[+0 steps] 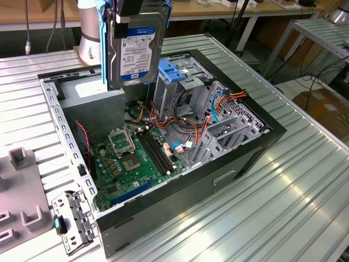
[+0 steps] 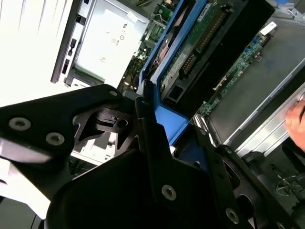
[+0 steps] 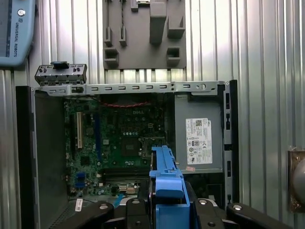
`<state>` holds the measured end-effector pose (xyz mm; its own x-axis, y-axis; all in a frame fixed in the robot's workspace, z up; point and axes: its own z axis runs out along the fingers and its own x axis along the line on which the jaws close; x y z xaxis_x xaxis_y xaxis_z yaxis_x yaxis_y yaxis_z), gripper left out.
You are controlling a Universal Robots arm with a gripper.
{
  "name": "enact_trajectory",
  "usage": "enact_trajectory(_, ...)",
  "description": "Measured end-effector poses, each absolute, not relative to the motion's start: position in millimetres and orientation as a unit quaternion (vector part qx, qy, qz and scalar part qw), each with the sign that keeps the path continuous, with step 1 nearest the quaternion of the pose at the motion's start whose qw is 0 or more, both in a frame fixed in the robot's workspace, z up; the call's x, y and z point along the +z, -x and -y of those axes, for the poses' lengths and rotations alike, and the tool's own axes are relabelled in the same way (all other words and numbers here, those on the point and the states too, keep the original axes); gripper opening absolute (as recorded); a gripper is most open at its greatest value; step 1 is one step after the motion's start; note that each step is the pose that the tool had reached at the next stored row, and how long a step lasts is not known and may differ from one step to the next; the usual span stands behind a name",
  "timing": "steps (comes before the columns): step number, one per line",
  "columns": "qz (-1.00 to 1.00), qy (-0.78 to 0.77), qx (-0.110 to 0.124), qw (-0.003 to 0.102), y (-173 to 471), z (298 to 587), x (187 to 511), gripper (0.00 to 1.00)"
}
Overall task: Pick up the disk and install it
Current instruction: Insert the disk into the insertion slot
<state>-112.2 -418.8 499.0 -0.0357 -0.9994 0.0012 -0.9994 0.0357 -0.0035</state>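
Gripper: the gripper [image 1: 130, 10] is caught at the top edge of the exterior view, left of centre, and it is clamped on the disk; in the second wrist view a black finger [image 2: 143, 129] is seen pressed against the blue frame.

Disk: the disk [image 1: 136, 46] is held up in the air in the upper centre-left of the exterior view, its white label turned to the camera. Its green circuit side [image 2: 200, 33] is shown in the second wrist view.

Long axis: it is hung upright, running straight down from the gripper, with the short edge lowest.

What lies under it: the grey power-supply box [image 1: 87, 93] is directly below, and the lower edge looks held just clear of it.

Key relation: the drive cage with the light-blue bracket [image 1: 175, 70] is found just to the right of the disk and slightly lower, inside the computer case [image 1: 262, 136]. Disk and bracket are close, but no contact is seen.

Arm pose: the grey arm [image 1: 90, 33] is stood at upper left, just beside the disk. The wrist is judged to be pointed straight down, since the motherboard [image 3: 128, 138] is looked upon squarely in the first wrist view.

Progress: the disk is lifted but not seated.
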Motion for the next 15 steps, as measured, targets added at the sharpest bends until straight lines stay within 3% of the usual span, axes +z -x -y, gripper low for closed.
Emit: enact_trajectory(15, -0.72, 0.694, -0.002, 0.001, 112, 465, 499, 0.37)
